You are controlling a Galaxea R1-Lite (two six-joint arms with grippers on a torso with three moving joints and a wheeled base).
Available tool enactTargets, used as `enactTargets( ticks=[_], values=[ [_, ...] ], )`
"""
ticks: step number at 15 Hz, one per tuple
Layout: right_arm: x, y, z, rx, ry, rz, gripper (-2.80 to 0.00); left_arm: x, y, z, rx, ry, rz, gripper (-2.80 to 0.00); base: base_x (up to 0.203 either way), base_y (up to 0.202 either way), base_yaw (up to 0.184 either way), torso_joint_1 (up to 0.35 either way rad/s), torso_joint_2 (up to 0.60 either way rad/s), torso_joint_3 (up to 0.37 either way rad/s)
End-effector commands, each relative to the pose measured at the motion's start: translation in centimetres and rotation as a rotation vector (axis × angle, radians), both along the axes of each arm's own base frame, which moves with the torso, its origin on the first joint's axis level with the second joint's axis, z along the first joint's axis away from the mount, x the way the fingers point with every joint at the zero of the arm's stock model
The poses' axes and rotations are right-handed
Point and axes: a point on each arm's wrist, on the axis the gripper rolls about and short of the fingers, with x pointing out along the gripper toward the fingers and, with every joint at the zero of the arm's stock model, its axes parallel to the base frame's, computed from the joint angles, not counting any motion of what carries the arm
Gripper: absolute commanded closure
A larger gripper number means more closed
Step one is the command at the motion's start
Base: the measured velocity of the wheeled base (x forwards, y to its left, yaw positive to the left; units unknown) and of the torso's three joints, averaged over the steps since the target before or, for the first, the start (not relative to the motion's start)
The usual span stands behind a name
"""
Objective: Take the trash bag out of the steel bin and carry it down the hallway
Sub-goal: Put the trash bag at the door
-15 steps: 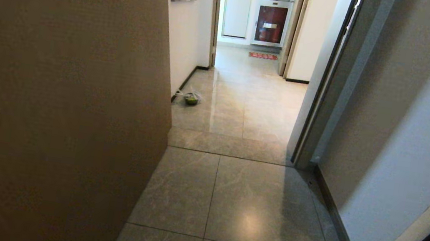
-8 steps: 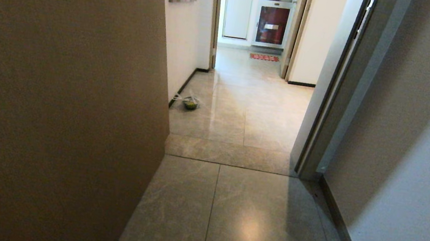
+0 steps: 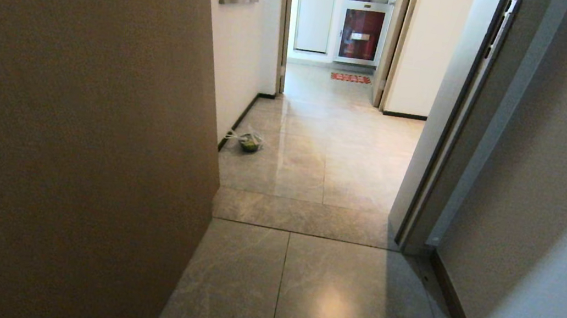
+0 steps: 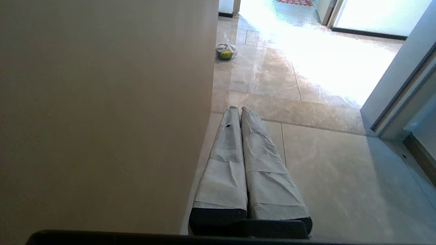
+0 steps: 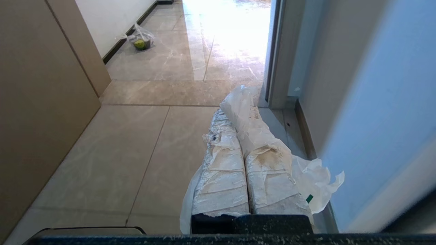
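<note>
Left gripper [image 4: 238, 109] pressed together, empty, angled down over glossy tiles. Right gripper [image 5: 235, 119] clamped on trash bag [image 5: 252, 126], white plastic draped over fingers. Brown panel [image 3: 72, 124] left; hallway [image 3: 331, 132] ahead; small bagged item [image 3: 249, 142] by far left wall.

A tan panel [image 3: 72, 124] fills my left. Glossy beige floor tiles [image 3: 330, 299] catch a ceiling glare. A grey door frame [image 3: 451, 149] stands on my right; beyond it lie off-white walls [image 3: 244, 65], black baseboard [image 3: 239, 119] and a red doormat [image 3: 350, 78].
</note>
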Motion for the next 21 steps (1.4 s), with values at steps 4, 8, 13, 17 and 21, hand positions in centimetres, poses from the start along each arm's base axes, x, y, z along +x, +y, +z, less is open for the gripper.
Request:
enactTargets(
  ticks=[4, 8, 13, 17, 21],
  values=[
    [0.0, 0.0, 0.0, 0.0, 0.0, 0.0, 0.0, -0.01, 0.0, 0.03, -0.001, -0.001, 0.0, 0.0, 0.193, 0.0, 0.001, 0.003, 0.0, 0.003],
    [0.0, 0.0, 0.0, 0.0, 0.0, 0.0, 0.0, 0.0, 0.0, 0.0, -0.001, 0.0, 0.0, 0.0, 0.192, 0.0, -0.001, 0.004, 0.0, 0.002],
    [0.0, 0.0, 0.0, 0.0, 0.0, 0.0, 0.0, 0.0, 0.0, 0.0, -0.001, 0.0, 0.0, 0.0, 0.193, 0.0, 0.001, 0.003, 0.01, 0.003],
    [0.0, 0.0, 0.0, 0.0, 0.0, 0.0, 0.0, 0.0, 0.0, 0.0, -0.001, 0.0, 0.0, 0.0, 0.191, 0.0, 0.001, 0.002, 0.0, 0.001],
    [0.0, 0.0, 0.0, 0.0, 0.0, 0.0, 0.0, 0.0, 0.0, 0.0, -0.001, 0.0, 0.0, 0.0, 0.033, 0.0, 0.001, 0.001, 0.0, -0.001]
  ],
)
